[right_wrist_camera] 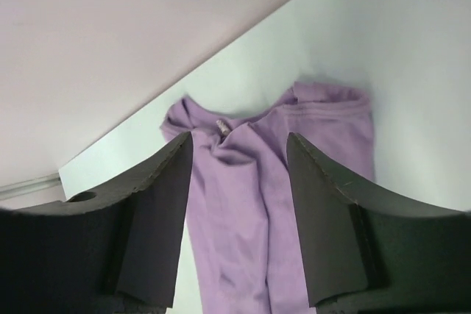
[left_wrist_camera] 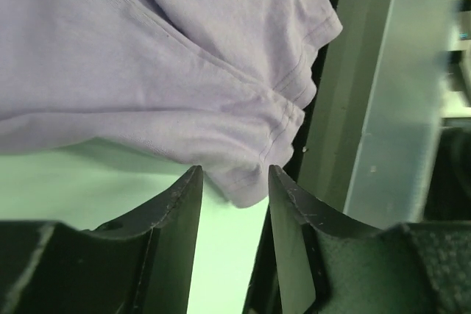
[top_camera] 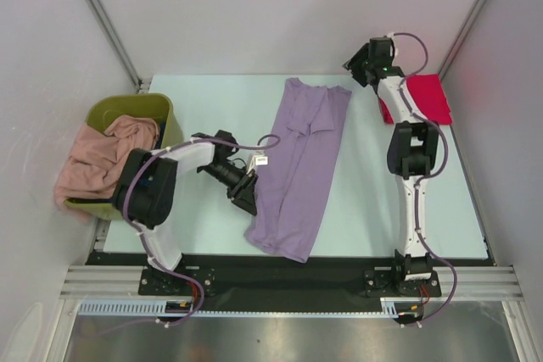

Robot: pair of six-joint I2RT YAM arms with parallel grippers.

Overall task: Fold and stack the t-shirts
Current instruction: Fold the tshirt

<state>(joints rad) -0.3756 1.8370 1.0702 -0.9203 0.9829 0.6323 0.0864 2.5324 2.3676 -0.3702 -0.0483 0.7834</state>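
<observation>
Left gripper (top_camera: 244,195) jaws apart, empty, at near hem of lavender t-shirt (top_camera: 299,167). Right gripper (top_camera: 358,65) jaws apart, empty, near collar end. Shirt lies folded lengthwise mid-table; red t-shirt (top_camera: 427,95) far right.

A plain lavender-purple t-shirt (top_camera: 299,167) is seen at centre, a bright red t-shirt (top_camera: 431,97) at 2 o'clock, a salmon-pink t-shirt (top_camera: 93,163) at 9 o'clock in an olive-green bin (top_camera: 136,106); the surface (top_camera: 365,201) is pale mint.
</observation>
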